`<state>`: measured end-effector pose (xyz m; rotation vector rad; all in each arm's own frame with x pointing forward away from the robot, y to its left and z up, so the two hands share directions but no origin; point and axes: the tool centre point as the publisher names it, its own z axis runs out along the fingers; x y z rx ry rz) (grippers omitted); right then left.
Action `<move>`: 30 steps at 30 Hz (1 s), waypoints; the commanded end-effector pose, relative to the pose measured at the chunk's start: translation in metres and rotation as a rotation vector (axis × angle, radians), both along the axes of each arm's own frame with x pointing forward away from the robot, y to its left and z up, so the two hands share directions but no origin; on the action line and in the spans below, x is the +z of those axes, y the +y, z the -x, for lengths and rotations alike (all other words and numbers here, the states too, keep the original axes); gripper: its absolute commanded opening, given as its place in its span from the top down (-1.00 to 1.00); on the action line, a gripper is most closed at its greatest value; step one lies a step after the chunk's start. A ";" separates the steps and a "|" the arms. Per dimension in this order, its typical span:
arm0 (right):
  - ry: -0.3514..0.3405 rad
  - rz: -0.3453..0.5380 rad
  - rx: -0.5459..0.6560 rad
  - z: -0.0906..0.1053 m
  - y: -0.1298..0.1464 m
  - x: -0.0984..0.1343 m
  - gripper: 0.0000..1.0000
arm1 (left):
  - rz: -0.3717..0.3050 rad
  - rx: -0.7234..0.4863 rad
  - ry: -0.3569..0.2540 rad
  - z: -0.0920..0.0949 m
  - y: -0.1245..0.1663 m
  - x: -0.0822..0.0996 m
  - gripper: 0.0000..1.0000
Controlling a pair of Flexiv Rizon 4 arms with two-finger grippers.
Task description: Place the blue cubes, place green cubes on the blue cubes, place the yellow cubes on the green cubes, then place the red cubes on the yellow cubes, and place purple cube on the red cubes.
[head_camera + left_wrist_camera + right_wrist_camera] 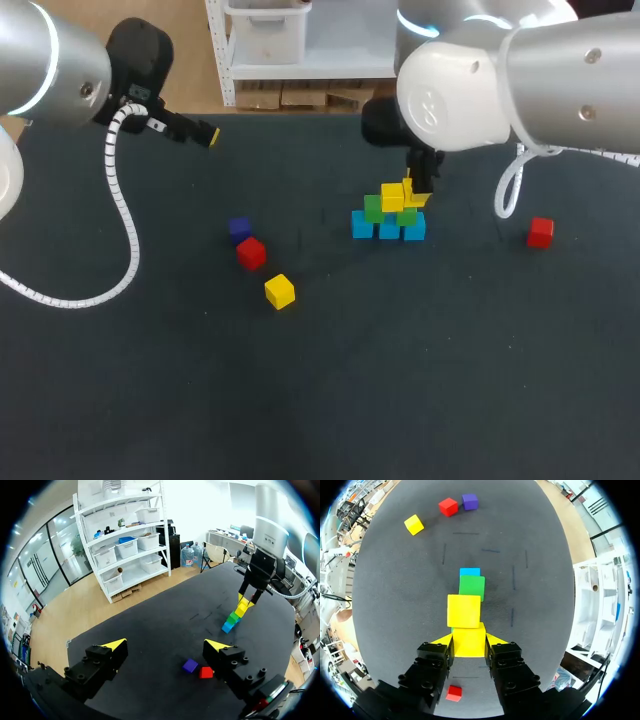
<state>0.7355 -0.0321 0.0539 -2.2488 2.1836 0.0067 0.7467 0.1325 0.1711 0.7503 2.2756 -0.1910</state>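
Yellow tier under construction. The held yellow cube [469,639] is pinched from two sides by the fingers of the right pincer [469,642], at the stack near the middle of the worktop [400,400]. Read the head view as a dial centred on the stack, with 12 o'clock at the far edge.

The stack has three blue cubes [388,229] in a row at the base, two green cubes [373,208] above them, and a seated yellow cube [391,197] higher up. The held yellow cube hangs just beside the seated one, at its 3 o'clock, over the green cube on that side. Whether it rests on that green face cannot be told.

In the right wrist view the pieces run straight ahead of the pincer in the order held yellow, seated yellow, green, blue. The row's long axis thus follows the pincer's outlook, and the fingers grip across it.

Judged next requirement: the held yellow cube should sit square over the green cube beneath before the fingers part.

The left pincer [166,645] is spread and holds nothing, well apart at 10 o'clock.

Loose pieces:
- A loose yellow cube [280,291] lies at 8 o'clock.
- A red cube [250,253] lies just beside the purple cube [239,229] at 9 o'clock.
- A second red cube [540,232] lies at 3 o'clock, nearer the right arm.
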 end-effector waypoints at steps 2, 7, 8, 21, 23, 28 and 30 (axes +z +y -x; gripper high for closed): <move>-0.004 0.003 -0.002 0.003 -0.001 0.001 1.00 | 0.004 -0.005 0.000 0.000 0.001 0.000 -1.00; -0.006 0.002 -0.003 0.004 0.000 0.000 1.00 | 0.004 -0.005 0.000 0.000 0.001 0.000 -1.00; -0.006 0.002 -0.003 0.005 0.000 0.000 1.00 | 0.004 -0.005 0.000 0.000 0.001 0.000 -1.00; -0.013 0.009 -0.005 0.008 0.001 0.002 0.47 | 0.004 -0.005 0.000 0.000 0.001 0.000 -1.00; -0.012 0.013 -0.004 0.009 0.000 0.001 0.16 | 0.004 -0.005 0.000 0.000 0.001 0.000 -1.00; -0.010 0.020 -0.003 0.010 0.000 0.000 0.00 | 0.004 -0.005 0.000 0.000 0.001 0.000 -1.00; -0.010 0.023 -0.003 0.011 0.000 0.000 -0.22 | 0.004 -0.005 0.000 0.000 0.001 0.000 -1.00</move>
